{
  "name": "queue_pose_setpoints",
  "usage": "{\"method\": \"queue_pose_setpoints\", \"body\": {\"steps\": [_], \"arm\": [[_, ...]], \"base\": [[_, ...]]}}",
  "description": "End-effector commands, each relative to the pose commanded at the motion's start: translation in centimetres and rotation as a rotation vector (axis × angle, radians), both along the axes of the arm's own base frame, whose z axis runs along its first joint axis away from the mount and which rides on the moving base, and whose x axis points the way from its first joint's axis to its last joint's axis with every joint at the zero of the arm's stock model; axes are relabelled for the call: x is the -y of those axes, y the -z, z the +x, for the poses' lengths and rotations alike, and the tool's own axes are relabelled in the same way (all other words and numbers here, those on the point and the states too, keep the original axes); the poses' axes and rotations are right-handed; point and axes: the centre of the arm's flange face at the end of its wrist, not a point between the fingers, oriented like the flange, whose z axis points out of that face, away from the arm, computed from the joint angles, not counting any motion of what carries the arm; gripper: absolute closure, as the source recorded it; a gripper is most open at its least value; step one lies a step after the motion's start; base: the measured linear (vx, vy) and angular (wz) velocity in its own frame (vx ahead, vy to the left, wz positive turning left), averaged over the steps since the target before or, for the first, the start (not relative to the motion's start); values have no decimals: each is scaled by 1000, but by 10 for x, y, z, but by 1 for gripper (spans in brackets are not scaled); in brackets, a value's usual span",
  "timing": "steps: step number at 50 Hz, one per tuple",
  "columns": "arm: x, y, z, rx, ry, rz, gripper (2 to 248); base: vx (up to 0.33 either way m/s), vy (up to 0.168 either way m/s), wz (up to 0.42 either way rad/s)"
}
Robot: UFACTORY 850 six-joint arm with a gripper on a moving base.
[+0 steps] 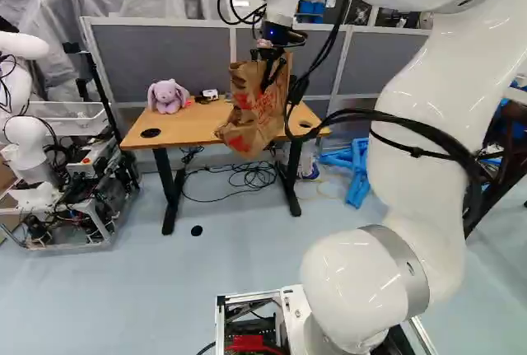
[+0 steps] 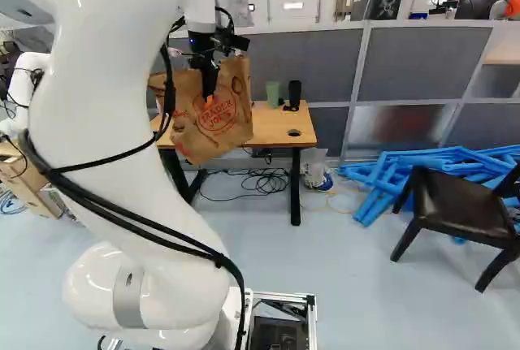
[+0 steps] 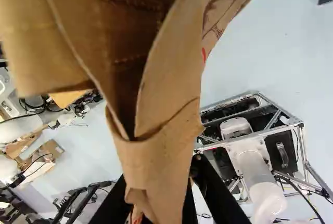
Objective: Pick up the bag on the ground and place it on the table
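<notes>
Because the brown paper bag [image 1: 249, 116] seems light, crushable, the black pincer [image 3: 160, 181] rightly grips its rim high above the wooden surface [image 1: 191, 128].

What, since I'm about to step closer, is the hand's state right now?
Hand: closed, holding the brown paper bag.

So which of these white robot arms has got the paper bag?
The large arm rising from the foot of both base views: its claw is shut on the bag. Another robot, at the left base view's left edge, stands apart.
</notes>
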Motion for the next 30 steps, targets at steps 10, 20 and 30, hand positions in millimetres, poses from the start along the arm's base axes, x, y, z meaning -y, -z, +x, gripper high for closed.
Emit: {"method": "queue_pose_setpoints", "body": {"steps": [10,20,30], "arm": [[0,0,0,0,0,0,227],[0,0,0,0,0,0,227],[0,0,0,0,0,0,227]], "base": [[204,8,-12],[209,6,-10],[208,7,-10]]}}
